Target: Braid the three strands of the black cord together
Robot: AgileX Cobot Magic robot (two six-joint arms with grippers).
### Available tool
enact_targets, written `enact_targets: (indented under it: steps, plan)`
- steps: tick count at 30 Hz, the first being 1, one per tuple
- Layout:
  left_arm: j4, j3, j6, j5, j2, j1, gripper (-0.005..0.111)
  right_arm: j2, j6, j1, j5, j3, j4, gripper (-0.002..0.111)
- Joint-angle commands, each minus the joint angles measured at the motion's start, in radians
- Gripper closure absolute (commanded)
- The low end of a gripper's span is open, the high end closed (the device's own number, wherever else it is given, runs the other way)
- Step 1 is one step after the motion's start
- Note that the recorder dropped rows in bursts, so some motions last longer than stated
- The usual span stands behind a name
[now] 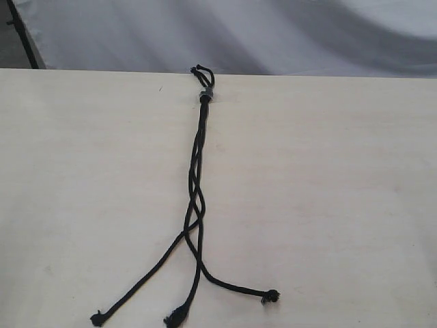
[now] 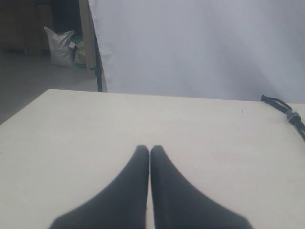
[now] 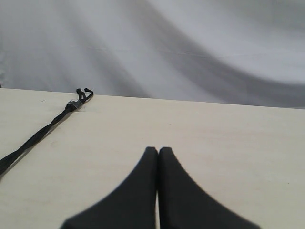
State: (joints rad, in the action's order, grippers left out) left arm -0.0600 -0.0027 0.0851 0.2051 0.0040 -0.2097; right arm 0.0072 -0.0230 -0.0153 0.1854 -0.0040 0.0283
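Observation:
The black cord lies down the middle of the pale table, its grey band and short loops at the far edge. Below the band the three strands cross over each other a few times, then splay apart near the front into knotted ends at left, middle and right. Neither gripper shows in the exterior view. My left gripper is shut and empty over bare table, the band off to one side. My right gripper is shut and empty, away from the cord.
A grey cloth backdrop hangs behind the table's far edge. In the left wrist view a dark post and a pale sack stand beyond the table corner.

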Motion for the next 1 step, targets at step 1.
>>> enact_targets:
  steps: [1]
  plan:
    - [0.011,0.003,-0.003,0.004,-0.004,-0.001,0.105,-0.007,-0.004,-0.006,0.000,0.004,0.001,0.109]
